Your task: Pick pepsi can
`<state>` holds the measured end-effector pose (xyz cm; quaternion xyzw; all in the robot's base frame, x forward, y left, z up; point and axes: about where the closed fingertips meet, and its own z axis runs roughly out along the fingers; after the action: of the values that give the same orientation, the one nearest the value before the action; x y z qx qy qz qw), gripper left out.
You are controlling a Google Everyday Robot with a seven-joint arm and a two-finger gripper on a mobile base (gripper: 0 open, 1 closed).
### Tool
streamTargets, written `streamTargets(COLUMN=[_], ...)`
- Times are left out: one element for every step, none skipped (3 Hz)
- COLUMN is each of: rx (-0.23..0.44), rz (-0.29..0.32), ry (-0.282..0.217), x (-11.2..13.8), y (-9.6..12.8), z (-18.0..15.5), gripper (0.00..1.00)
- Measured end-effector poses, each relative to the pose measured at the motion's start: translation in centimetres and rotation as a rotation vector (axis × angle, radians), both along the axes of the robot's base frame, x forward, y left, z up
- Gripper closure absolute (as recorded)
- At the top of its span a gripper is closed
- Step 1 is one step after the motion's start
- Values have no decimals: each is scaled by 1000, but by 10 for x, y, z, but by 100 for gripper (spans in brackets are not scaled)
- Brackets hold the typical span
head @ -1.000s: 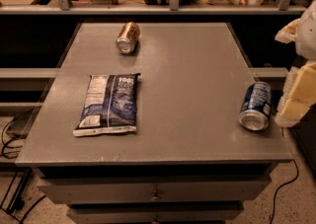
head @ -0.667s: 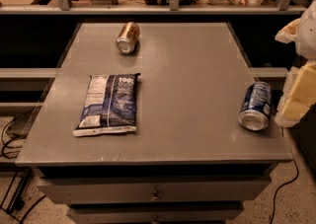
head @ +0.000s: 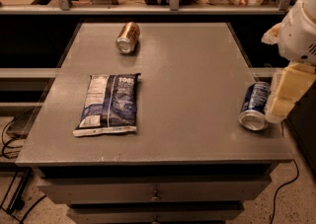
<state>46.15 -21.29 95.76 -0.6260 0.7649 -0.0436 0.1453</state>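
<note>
The pepsi can [head: 254, 105], dark blue with white markings and a silver top, lies on its side near the right edge of the grey table [head: 187, 70], its top facing the front. My gripper [head: 282, 98], cream-coloured under a white arm, hangs at the table's right edge, right beside the can on its right side and still higher than it, not touching it. The can rests on the table.
A gold-brown can [head: 128, 37] lies on its side at the back left of the table. A flat blue-and-white snack bag [head: 108, 103] lies at the left middle. A shelf with a rail and packages runs behind the table. Drawers are below the front edge.
</note>
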Motion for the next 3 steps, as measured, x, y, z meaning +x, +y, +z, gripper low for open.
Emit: streamTargets(rx=[-12, -17, -5], rz=[-16, -63, -114], ry=[33, 67, 108], x=[13, 22, 26], y=[-8, -20, -30], z=[-22, -48, -74], gripper=[0, 0, 0])
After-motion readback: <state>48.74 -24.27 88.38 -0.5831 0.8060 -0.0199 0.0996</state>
